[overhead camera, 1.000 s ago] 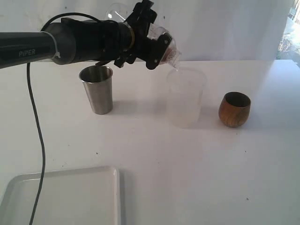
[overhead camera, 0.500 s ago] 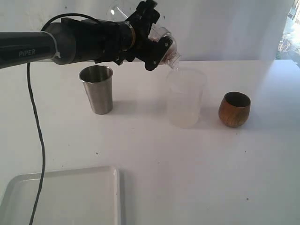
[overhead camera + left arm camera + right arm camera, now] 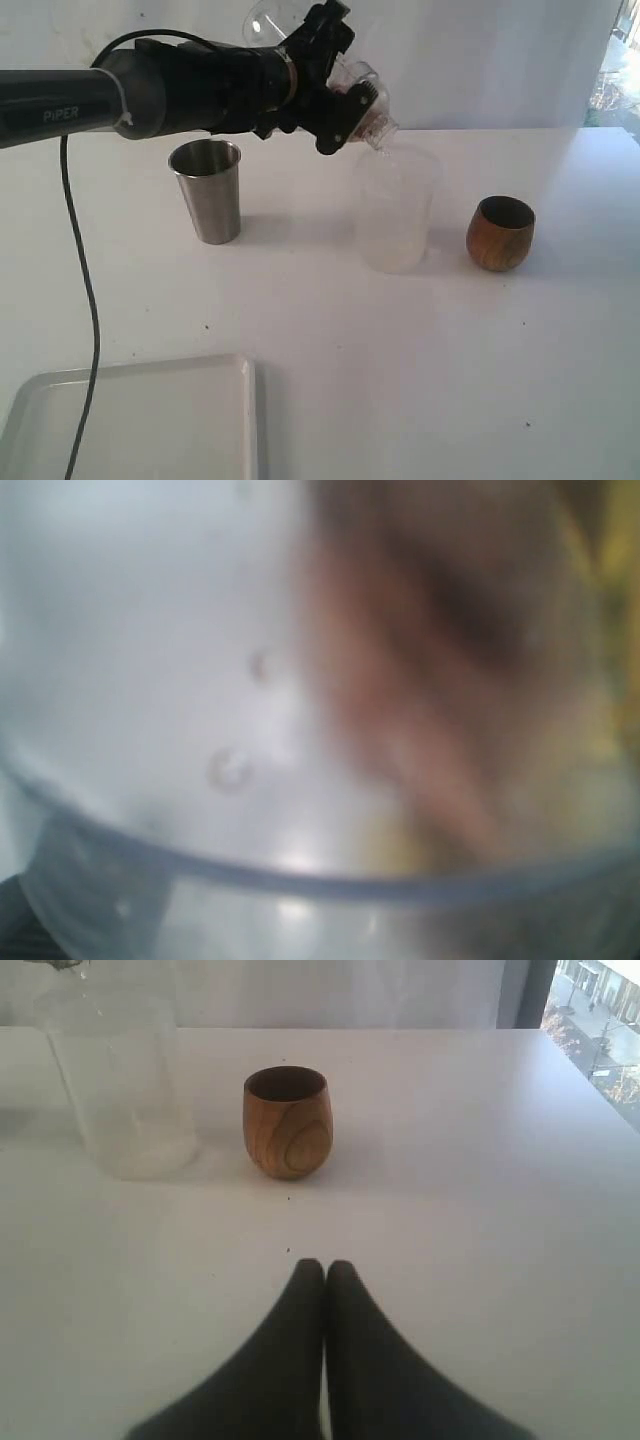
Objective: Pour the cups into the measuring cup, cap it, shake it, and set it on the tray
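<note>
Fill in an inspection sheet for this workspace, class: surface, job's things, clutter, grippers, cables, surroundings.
Surface: white table, a few dark specks.
Job's things: steel tumbler and wooden cup upright; tray at the exterior view's lower left; measuring cup tilted, its cap above the frosted cup.
Clutter: frosted cup, upright.
Grippers: left gripper shut on the measuring cup; right gripper shut, holding nothing.
Cables: black cable hangs down at the left.
Surroundings: white wall; window.

Wide gap between tumbler (image 3: 207,195) and tray (image 3: 140,420)
</note>
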Robot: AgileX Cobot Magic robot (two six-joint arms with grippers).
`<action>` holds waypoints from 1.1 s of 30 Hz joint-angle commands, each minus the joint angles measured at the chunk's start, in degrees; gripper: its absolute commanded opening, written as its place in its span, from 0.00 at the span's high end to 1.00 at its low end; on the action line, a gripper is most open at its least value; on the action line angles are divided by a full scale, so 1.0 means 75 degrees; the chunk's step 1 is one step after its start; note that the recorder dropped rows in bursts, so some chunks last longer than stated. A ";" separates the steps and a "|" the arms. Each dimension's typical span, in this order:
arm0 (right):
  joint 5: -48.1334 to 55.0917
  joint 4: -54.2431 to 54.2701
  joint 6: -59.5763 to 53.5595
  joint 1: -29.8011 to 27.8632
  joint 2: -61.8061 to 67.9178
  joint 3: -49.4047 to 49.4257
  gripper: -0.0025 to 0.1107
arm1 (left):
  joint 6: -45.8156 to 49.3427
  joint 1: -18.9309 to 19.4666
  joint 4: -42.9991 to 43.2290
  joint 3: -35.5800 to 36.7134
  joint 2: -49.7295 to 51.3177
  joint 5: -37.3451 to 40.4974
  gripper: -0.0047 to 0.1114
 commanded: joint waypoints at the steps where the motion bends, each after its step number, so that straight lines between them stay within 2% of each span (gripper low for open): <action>1: -0.0024 -0.0030 0.0022 0.0041 -0.0049 0.0034 0.98 | -0.0104 -0.0039 0.0138 -0.0121 -0.0194 -0.0103 0.96; 10: -0.0024 -0.0030 0.0022 0.0041 -0.0049 0.0034 0.98 | -0.0170 -0.0051 0.0138 -0.0121 -0.0194 -0.0437 0.96; 20: -0.0024 -0.0030 0.0022 0.0041 -0.0049 0.0034 0.98 | -0.0210 -0.0051 0.0138 -0.0121 -0.0194 0.0810 0.96; 28: -0.0024 -0.0030 0.0155 0.0041 -0.0049 0.0034 0.98 | -0.0471 -0.0086 0.0138 -0.0121 -0.0194 0.0862 0.96; 33: -0.0024 -0.0030 0.0155 0.0041 -0.0049 0.0034 0.98 | -0.0522 -0.0098 0.0169 -0.0280 -0.0126 0.1262 0.96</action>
